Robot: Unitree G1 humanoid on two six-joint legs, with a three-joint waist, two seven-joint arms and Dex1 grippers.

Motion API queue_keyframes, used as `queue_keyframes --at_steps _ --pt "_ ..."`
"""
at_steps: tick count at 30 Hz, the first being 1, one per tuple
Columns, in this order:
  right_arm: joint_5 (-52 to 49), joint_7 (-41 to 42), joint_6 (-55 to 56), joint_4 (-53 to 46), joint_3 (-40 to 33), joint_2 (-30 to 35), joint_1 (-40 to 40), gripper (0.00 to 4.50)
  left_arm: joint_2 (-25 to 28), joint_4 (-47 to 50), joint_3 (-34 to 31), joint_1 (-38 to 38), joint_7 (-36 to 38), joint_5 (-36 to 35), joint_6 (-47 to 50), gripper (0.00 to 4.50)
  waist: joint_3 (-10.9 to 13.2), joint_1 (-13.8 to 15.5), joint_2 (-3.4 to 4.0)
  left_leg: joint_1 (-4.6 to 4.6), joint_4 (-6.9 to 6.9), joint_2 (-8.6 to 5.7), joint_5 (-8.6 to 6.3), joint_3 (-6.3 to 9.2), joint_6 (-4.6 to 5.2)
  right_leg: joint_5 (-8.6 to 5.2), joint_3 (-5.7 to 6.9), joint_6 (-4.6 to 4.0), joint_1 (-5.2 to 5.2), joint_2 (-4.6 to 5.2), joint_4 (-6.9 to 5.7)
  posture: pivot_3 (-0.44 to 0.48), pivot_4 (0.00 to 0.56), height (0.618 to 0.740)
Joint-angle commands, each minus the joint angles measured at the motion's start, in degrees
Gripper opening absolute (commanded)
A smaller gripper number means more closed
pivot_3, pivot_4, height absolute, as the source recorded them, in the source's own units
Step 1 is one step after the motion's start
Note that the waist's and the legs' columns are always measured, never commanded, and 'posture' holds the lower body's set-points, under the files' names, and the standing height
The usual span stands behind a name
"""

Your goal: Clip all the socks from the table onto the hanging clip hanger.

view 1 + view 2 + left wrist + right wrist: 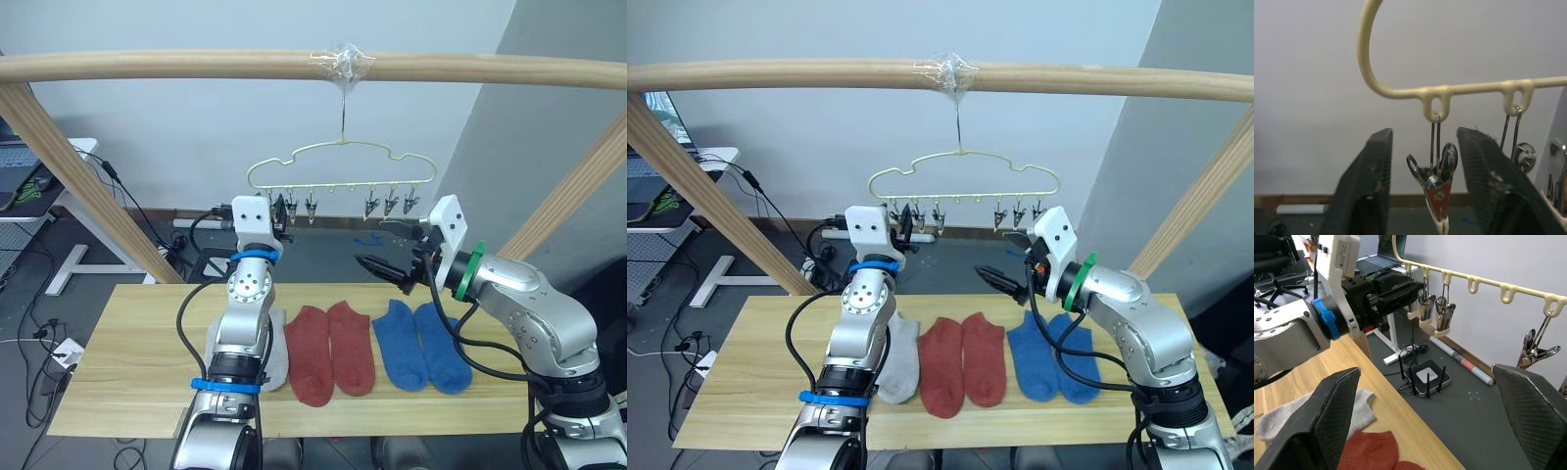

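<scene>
metal clip between ribbed jaws

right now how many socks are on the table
5 clearly visible: one grey sock beside the left arm, two red socks in the middle, two blue socks toward the right. A second grey one may be hidden under the arm.

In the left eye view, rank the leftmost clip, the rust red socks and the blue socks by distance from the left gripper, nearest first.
1. Leftmost clip, right at the left gripper, up on the hanger.
2. Rust red socks, below on the table, middle.
3. Blue socks, farther toward the robot's right.
</scene>
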State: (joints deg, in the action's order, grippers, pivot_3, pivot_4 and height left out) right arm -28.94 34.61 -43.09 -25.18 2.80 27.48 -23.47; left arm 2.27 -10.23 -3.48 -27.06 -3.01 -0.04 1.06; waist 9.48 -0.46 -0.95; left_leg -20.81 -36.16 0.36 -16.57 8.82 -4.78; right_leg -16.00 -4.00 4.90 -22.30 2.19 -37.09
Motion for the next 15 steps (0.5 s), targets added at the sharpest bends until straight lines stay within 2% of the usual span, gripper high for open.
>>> queue_keyframes --at_steps 1,6,12,15 --pt "-1.2 -0.43 0.2 -2.7 -1.77 0.21 0.03 4.5 0.05 1.08 -1.05 -0.67 -0.36 -0.74 0.07 0.86 0.0 -0.01 0.0 0.0 0.0 0.0 0.0 0.0 0.0 0.0 0.0 0.0 0.0 0.0 0.0 -0.007 0.172 0.74" --pt "-1.52 -0.79 0.1 -2.81 -1.7 0.21 0.08 4.5 0.61 0.47 -1.55 -1.17 0.0 -1.13 -0.08 0.05 0.0 -0.03 0.0 0.01 -0.01 0.0 0.0 0.0 0.0 0.0 0.0 0.0 0.01 0.0 -0.02 -0.007 0.172 0.74" --pt "-1.74 -1.15 0.21 -2.75 -1.6 0.24 0.13 4.5 1.04 0.34 -1.24 -1.37 0.92 -1.43 0.23 0.01 0.0 -0.1 0.0 0.01 -0.02 0.0 0.0 0.0 0.0 0.0 0.0 0.0 0.01 0.0 -0.03 -0.007 0.172 0.74" --pt "-1.55 -1.7 0.27 -2.75 -1.53 0.18 0.3 4.5 2.77 0.42 -0.68 -1.34 5.33 -2.97 1.74 0.01 0.01 -0.2 0.01 0.01 -0.01 0.0 0.0 0.0 0.0 0.0 0.0 0.0 0.0 0.0 -0.03 -0.005 0.177 0.74"
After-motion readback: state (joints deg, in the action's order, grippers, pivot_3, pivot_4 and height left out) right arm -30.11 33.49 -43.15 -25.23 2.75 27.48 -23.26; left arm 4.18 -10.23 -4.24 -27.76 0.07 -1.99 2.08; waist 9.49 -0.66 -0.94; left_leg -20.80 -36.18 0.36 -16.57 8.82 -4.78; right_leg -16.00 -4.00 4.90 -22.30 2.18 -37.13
